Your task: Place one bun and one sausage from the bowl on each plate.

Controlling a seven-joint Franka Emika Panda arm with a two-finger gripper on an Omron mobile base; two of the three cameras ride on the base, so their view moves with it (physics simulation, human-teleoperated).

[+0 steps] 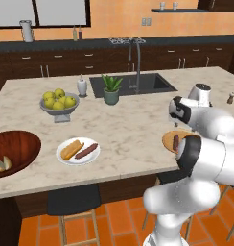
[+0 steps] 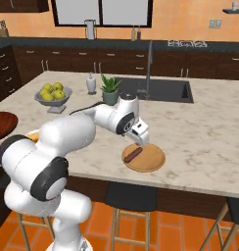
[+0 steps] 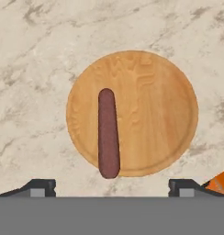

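Big marble island counter across the middle, with a sink sunk into its far side and a tall faucet over it. White arm bent over the near right part of the counter in the left base view, hand low above the wooden plate. Large dark wooden bowl at the near left edge, with a pale bun lying inside near its front. Grey footed fruit bowl farther back, heaped with yellow-green fruit. White plate just right of the wooden bowl, near the front edge, carrying a golden bun and a dark sausage side by side, touching or nearly so. Tan wooden plate well apart to the right, flat on the marble near the front edge, holding one sausage and nothing beside it. In the hand view, that sausage lies lengthwise on the left half of the plate, one end reaching the rim, free of the fingers. Gripper spread wide and empty, poised above the plate's edge, one fingertip at each side of the view, well apart. Small potted plant beside the sink, and a small white bottle just left of it.
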